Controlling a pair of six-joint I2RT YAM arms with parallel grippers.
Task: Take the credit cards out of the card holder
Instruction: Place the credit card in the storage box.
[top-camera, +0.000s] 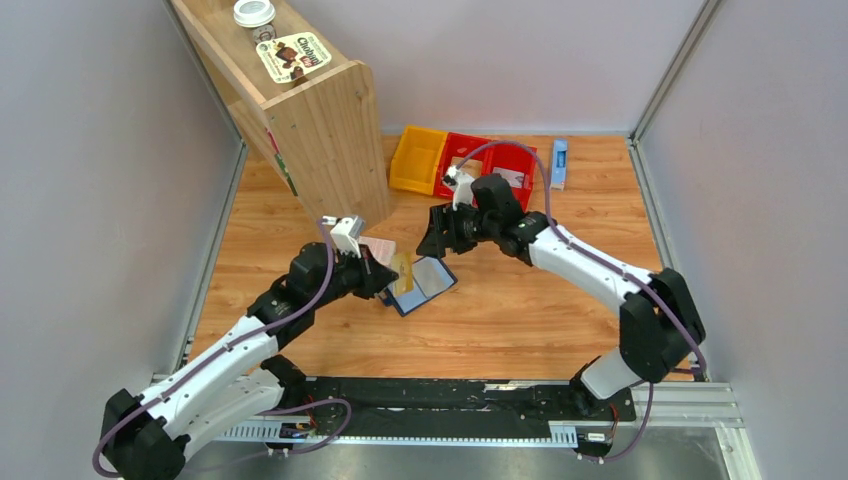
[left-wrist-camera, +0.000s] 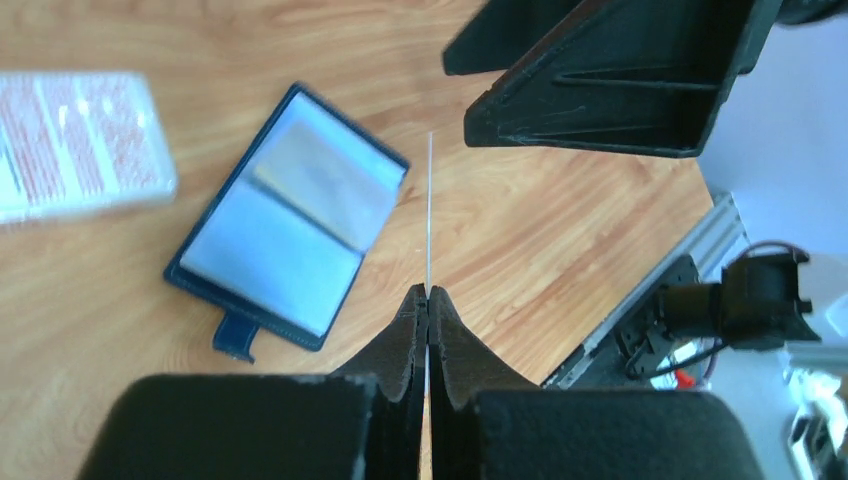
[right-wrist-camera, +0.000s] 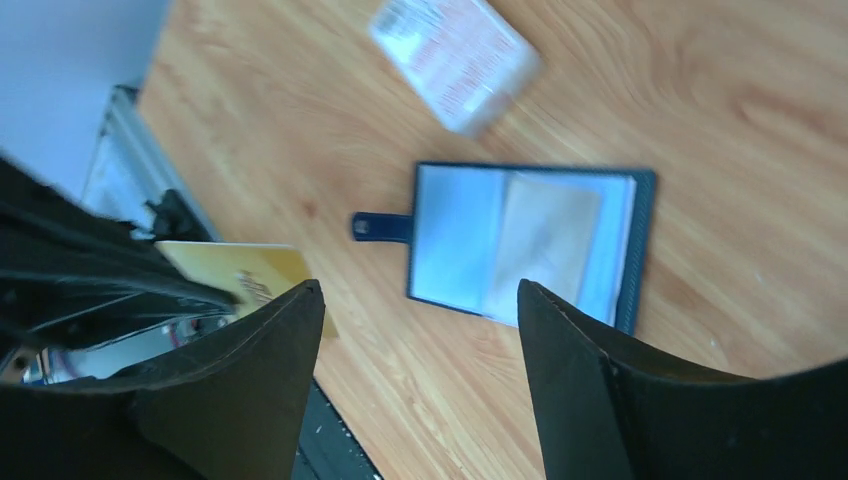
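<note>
**One card pinched clear, another showing in the sleeve**

The wooden bench (top-camera: 540, 310) carries a tall wooden shelf unit (top-camera: 330, 130) at the far left. A yellow bin (top-camera: 415, 160) and red bins (top-camera: 505, 160) stand at the back, with a slim blue-and-white box (top-camera: 559, 163) beside them.

Near the middle the card holder (top-camera: 428, 283) lies flat and open, its pale blue-grey pockets facing up and its clasp tab sticking out from one edge. A pink-and-white packet (top-camera: 378, 248) lies just beside it, apart from it.

The left fingers (left-wrist-camera: 405, 340) are pressed together on a yellow card (right-wrist-camera: 250, 280). The card is held up off the bench, close to the holder's near-left side, and shows only as a thin edge from that arm's own camera. The right fingers (right-wrist-camera: 270, 370) stand wide apart with nothing between them, hovering above the holder.

A pale card (right-wrist-camera: 550, 235) appears to sit behind the clear sleeve on one half of the holder.

These cards are likely light, stiff and slick, and too thin to pinch while they lie flat. The pale card will probably have to be slid towards the mouth of its pocket and then taken by the short edge that pokes out. I cannot tell which side that mouth is on. The holder looks soft and light, so it may skid or fold shut unless one arm pins a bare corner.
</note>
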